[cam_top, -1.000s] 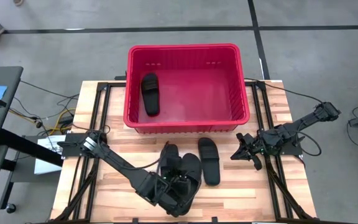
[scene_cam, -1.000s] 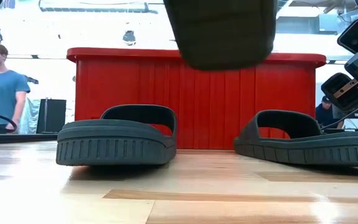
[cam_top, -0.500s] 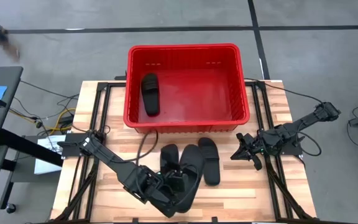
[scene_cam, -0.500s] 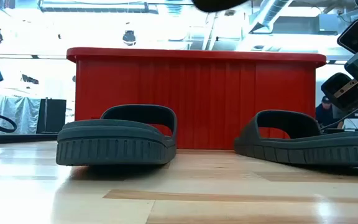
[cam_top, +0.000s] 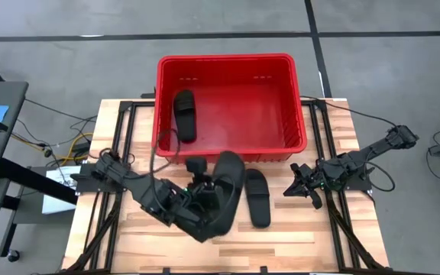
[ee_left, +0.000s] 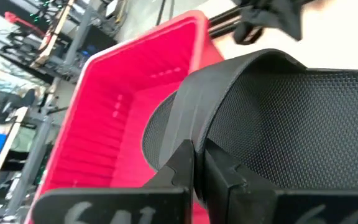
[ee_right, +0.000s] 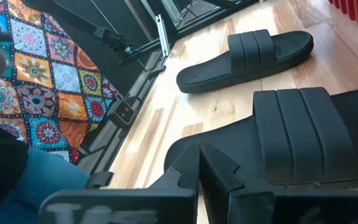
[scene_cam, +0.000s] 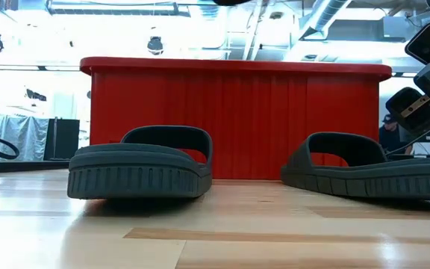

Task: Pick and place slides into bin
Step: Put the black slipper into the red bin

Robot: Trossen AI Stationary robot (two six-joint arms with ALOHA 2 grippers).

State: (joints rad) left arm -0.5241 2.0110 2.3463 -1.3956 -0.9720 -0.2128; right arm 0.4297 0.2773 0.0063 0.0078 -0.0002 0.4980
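Observation:
My left gripper (cam_top: 208, 200) is shut on a black slide (cam_top: 228, 179) held above the table's middle, just near of the red bin (cam_top: 296, 99). One slide (cam_top: 184, 114) lies sole-down in the bin's left part. A second slide (cam_top: 257, 197) lies sole-down on the table to the right of the held one. A third slide (scene_cam: 140, 170) rests on the table under my left arm, hidden in the high view. My right gripper (cam_top: 300, 185) is shut and empty at the table's right, beside the slides (ee_right: 303, 130). My left gripper pinches the edge of the slide's wide strap (ee_left: 190, 124) between its two fingers (ee_left: 180, 163). The slide is lifted clear of the table. Its textured footbed (ee_left: 303, 118) shows beside the fingers. Its far end points at the bin.
Black frame rails (cam_top: 124, 145) run along the table's left and right sides. Cables (cam_top: 59, 141) lie off the left edge. Bare wood (cam_top: 296, 237) lies at the near right.
My left gripper has risen and gone toward the far edge and the bin, carrying the slide. The slide has gone up out of the low view and now hangs close to the bin's near wall. The slides on the table have stayed put.

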